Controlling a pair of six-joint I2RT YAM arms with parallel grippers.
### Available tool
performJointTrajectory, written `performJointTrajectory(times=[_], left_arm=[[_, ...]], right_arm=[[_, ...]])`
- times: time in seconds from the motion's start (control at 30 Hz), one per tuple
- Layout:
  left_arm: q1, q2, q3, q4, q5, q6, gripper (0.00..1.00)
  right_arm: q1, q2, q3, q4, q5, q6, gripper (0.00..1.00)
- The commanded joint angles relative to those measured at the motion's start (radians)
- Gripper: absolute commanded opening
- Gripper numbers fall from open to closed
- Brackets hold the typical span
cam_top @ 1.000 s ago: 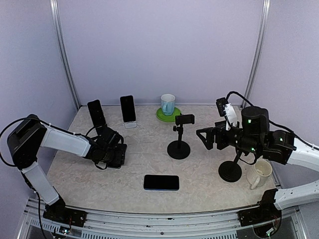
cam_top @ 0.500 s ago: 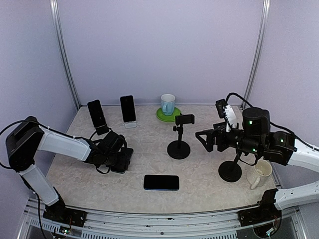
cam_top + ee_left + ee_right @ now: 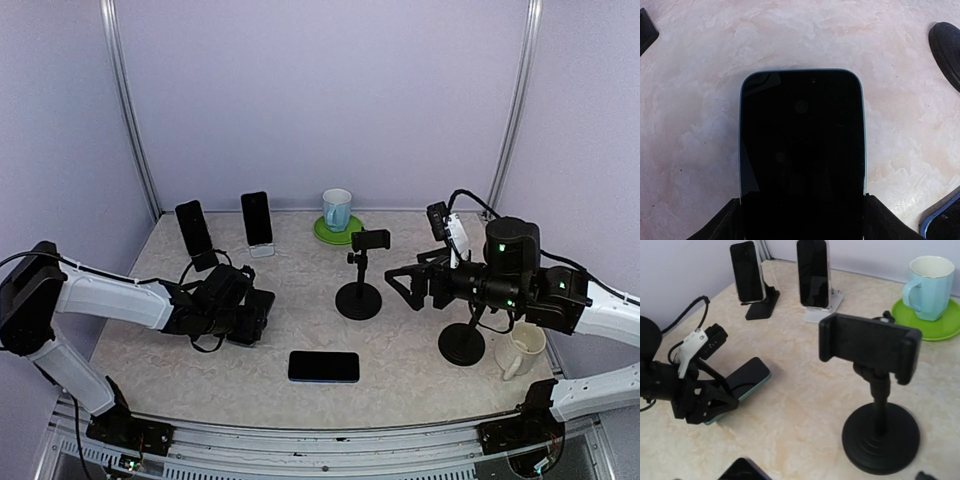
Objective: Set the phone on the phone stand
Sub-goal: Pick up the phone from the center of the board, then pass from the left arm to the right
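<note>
Judging by its looks, the phone (image 3: 801, 150) is reckoned stiff, fairly light, smooth-sided and breakable at the glass, so it is best gripped across its long edges near one end. That is how it is clamped by the left pincer (image 3: 801, 222), with a finger (image 3: 727, 225) seen at each edge, low over the left half of the table (image 3: 400, 370); contact with the table cannot be told. Nothing is carried yet by the phone stand (image 3: 875, 365) at centre. The right pincer (image 3: 398, 285) is spread wide and empty, just right of the stand.
</note>
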Motion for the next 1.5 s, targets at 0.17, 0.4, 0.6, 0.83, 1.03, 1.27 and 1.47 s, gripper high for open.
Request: performJointTrajectory(times=[0.17,0.4,0.6,0.83,1.03,1.27,1.47], left_arm=[[-0.07,-0.111,-0.014,0.053,-0.083,-0.013,0.44],[-0.146,-0.17,0.011,0.027,-0.139,-0.029,0.44],[-0.218,-0.207,0.035,0.017,-0.191,-0.035,0.44],[-0.317,-0.226,0.07,0.02,-0.258,-0.03,0.44],[-0.391,-0.227,0.09,0.047,-0.312,-0.007,0.44],[-0.469,-0.234,0.097,0.101,-0.381,0.03,0.44],[-0.529,-0.252,0.098,0.157,-0.432,0.065,0.44]], right_arm=[[0.02,0.022,-0.031,0.082,-0.069,0.061,0.98],[0.036,0.024,-0.012,0.094,-0.095,0.083,0.98],[0.054,0.041,0.006,0.116,-0.131,0.099,0.97],[0.087,0.087,0.024,0.137,-0.15,0.136,0.95],[0.113,0.122,0.049,0.146,-0.156,0.156,0.94],[0.127,0.152,0.065,0.176,-0.19,0.206,0.93],[0.13,0.174,0.074,0.188,-0.19,0.221,0.92]])
